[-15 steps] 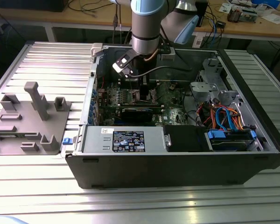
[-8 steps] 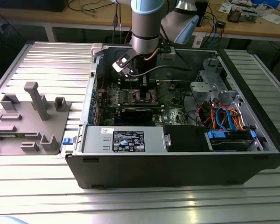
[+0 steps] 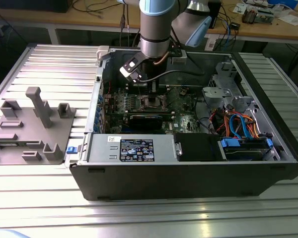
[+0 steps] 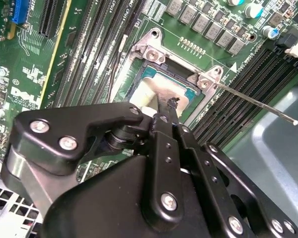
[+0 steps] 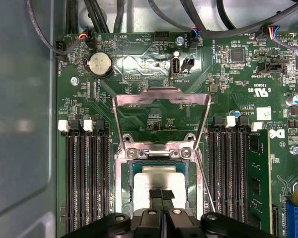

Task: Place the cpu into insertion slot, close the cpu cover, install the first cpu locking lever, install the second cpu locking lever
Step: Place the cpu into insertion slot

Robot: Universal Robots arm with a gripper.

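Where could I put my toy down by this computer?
On the ribbed table between the computer case and the camera, or beyond the grey fixture plate. Inside the case it's crowded: gripper at the cpu, cables.

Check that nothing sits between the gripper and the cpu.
Nothing visible does. In the first wrist view the gripper's shut tips hang directly over the cpu's bare silvery top, which lies in the socket. The cover stands swung open beyond it, and a lever rod sticks out sideways, clear of both.
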